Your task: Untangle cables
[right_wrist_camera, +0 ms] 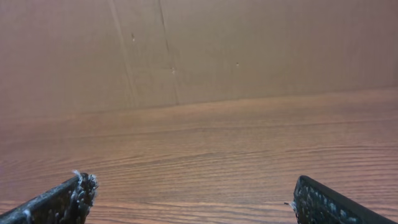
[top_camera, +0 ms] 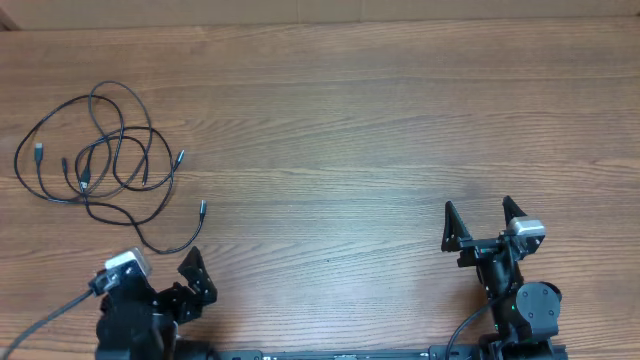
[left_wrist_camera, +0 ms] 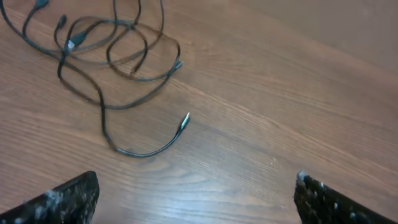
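1. Overhead view: A wooden table (top_camera: 360, 120) is seen from above. The cables (top_camera: 86, 178), thin black cords in loose overlapping loops, are laid on the far left part of the table. One loose plug end (top_camera: 202, 207) is trailed out towards the near edge, and a silvery plug (top_camera: 38, 150) is seen at the left edge of the loops. The left gripper (top_camera: 160, 270) is placed at the near left edge, just below the cables and not touching them; its fingers are spread wide and nothing is held. The right gripper (top_camera: 480, 215) is placed at the near right edge, well apart from the cables, with its fingers also spread wide and empty.

2. Left wrist view: The cables (left_wrist_camera: 102, 106) are shown in the upper left, flat on the table (left_wrist_camera: 280, 93). The loose plug end (left_wrist_camera: 185, 119) is seen near the middle, ahead of the left gripper (left_wrist_camera: 196, 193). The two dark fingers (left_wrist_camera: 62, 199) are seen only at the bottom corners, wide apart, with bare wood between them.

3. Right wrist view: Only bare table (right_wrist_camera: 217, 155) and a plain brown panel (right_wrist_camera: 217, 50) behind it are shown. The right gripper (right_wrist_camera: 193, 199) is seen with its fingers (right_wrist_camera: 56, 202) at the bottom corners, wide apart and holding nothing. No cable is in this view.
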### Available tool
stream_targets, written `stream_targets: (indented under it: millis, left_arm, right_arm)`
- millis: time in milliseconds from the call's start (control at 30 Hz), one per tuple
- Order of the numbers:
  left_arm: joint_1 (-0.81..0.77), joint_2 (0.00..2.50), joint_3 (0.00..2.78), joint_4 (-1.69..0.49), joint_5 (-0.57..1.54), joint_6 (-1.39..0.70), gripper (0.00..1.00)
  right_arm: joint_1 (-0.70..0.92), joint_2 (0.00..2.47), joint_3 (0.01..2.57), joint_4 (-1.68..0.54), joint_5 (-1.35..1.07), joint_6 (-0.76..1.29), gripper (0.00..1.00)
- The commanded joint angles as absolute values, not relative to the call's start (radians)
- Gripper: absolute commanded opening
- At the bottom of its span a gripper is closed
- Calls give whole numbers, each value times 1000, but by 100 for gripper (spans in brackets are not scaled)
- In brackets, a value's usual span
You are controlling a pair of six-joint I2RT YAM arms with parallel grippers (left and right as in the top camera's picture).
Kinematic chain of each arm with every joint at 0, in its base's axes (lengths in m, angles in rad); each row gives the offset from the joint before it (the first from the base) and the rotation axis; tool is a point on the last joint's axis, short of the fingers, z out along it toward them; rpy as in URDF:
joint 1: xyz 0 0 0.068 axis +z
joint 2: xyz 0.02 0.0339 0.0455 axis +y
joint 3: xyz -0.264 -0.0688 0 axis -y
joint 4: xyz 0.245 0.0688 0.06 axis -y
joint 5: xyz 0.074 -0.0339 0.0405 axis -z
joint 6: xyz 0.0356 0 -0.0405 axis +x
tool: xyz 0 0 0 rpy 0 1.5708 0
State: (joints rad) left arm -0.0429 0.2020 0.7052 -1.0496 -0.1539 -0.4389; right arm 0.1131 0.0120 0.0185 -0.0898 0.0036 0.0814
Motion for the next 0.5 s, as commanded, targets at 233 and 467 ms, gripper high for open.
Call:
stream_targets:
  millis: [233, 467]
  left_arm:
    - [64, 3, 389, -794, -15, -342, 100]
    - [64, 3, 257, -534, 1, -266, 100]
  right_arm:
    - [119, 3, 8, -84, -2, 77, 100]
    - [119, 3, 8, -84, -2, 77, 100]
